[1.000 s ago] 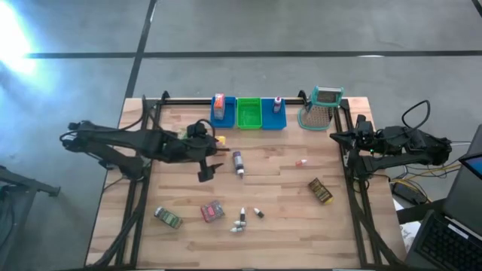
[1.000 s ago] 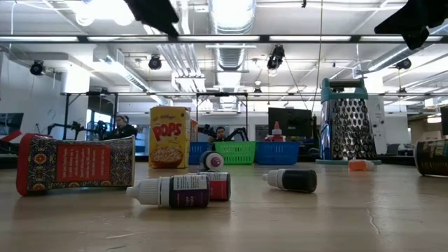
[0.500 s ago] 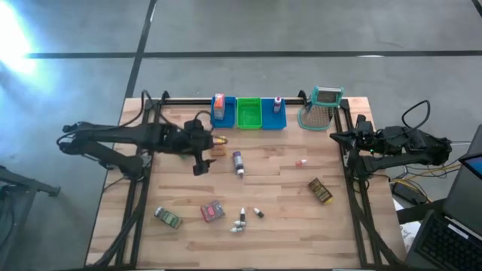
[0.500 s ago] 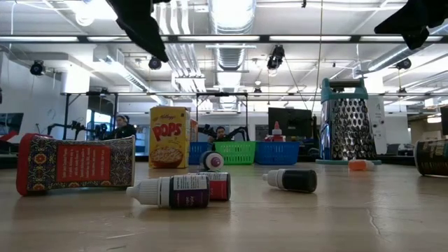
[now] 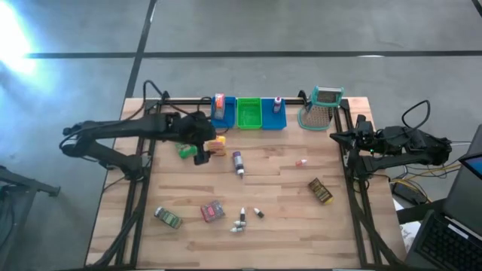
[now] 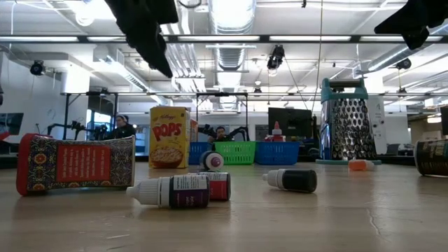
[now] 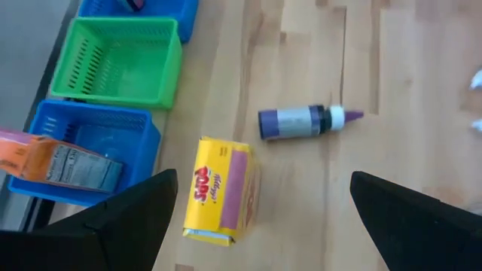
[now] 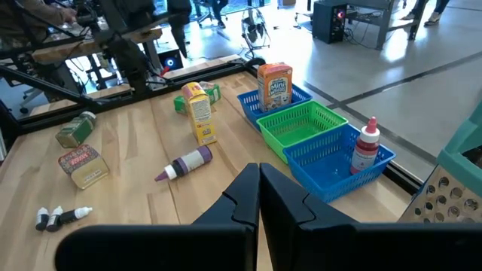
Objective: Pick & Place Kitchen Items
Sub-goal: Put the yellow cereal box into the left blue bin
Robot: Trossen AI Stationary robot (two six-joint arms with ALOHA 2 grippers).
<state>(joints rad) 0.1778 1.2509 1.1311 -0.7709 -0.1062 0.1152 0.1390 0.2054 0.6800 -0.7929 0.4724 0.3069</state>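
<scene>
Left gripper [image 7: 260, 207], jaws wide and empty, hovers above the yellow box [image 7: 221, 192] at lower centre of its wrist view; the box's long axis runs between the fingers (right gripper [image 8: 260, 197] closed, parked far right).

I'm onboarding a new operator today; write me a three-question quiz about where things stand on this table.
1. True or false: the left gripper hovers open above the yellow Pops box.
2. Which holds nothing: A the green bin, B the blue bin with the red-capped white bottle, C the blue bin with the orange box?
3. Fill in: the purple bottle is ____ on the table.

Key: 1 true; 2 A; 3 lying.
</scene>
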